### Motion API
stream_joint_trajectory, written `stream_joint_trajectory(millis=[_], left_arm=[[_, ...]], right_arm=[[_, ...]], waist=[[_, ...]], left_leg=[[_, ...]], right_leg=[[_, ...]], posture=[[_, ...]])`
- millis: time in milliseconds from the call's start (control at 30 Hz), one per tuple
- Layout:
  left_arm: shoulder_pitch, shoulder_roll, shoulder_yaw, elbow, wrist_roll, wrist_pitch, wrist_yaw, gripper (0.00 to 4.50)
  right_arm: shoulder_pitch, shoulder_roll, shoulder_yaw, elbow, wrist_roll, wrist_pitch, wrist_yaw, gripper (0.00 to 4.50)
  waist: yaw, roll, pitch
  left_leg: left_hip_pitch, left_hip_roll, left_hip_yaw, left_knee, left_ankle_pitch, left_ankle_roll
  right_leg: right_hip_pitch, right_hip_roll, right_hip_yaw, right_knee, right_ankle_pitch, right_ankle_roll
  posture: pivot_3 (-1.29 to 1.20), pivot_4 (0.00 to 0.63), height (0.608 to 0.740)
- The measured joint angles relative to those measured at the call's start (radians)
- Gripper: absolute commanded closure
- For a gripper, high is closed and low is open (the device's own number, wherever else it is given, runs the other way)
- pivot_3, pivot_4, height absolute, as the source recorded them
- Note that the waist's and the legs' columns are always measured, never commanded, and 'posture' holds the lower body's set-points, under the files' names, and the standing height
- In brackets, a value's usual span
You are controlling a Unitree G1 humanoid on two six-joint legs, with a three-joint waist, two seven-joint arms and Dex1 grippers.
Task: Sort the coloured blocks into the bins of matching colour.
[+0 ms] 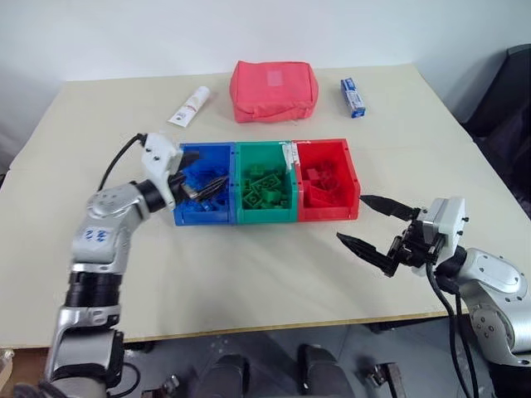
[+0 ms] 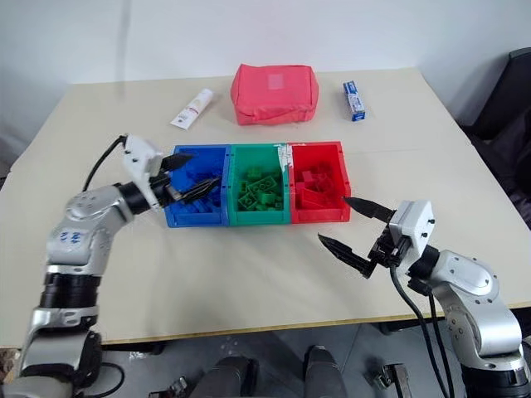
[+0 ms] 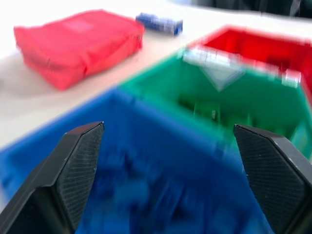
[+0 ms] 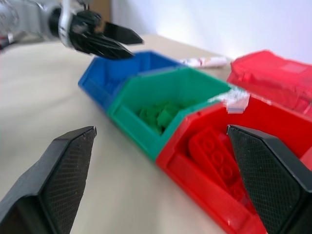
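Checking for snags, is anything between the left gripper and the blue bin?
Nothing visible does. The left gripper hangs open right above the blue bin, with blue blocks lying inside and only air beneath the fingers.

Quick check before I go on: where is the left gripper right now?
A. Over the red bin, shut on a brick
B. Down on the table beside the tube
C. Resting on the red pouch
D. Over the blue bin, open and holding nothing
D: the left gripper hangs over the blue bin, and the left wrist view shows its fingers wide apart with nothing between them.
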Motion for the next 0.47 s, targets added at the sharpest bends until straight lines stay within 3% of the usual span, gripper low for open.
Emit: stream_joint_trajectory(millis=[133, 233, 467], left_arm=[[0.204, 0.130, 0.086, -0.024, -0.050, -0.109, -0.209, 0.02], [0.311, 0.179, 0.135, -0.033, -0.046, -0.192, -0.264, 0.02], [0.456, 0.173, 0.175, -0.044, -0.024, -0.307, -0.241, 0.02]], right_arm=[[-0.007, -0.053, 0.011, 0.075, -0.029, -0.028, 0.088, 0.00], [-0.023, -0.080, 0.029, 0.119, -0.051, -0.059, 0.151, 0.00], [-0.052, -0.089, 0.055, 0.195, -0.084, -0.108, 0.233, 0.00]], waist=[[-0.003, 0.000, 0.000], [0.004, 0.000, 0.000], [0.016, 0.000, 0.000]], left_leg=[[0.000, 0.000, 0.000, -0.001, 0.000, 0.000], [0.000, 0.000, -0.001, 0.000, 0.000, 0.001], [0.000, 0.000, -0.001, 0.000, 0.000, 0.001]], right_leg=[[0.000, -0.001, 0.000, -0.002, 0.000, 0.000], [0.002, -0.002, -0.001, -0.003, 0.000, 0.000], [0.002, -0.002, -0.001, -0.003, 0.000, 0.000]], posture=[[0.00, 0.150, 0.740], [0.00, 0.150, 0.740], [0.00, 0.150, 0.740]])
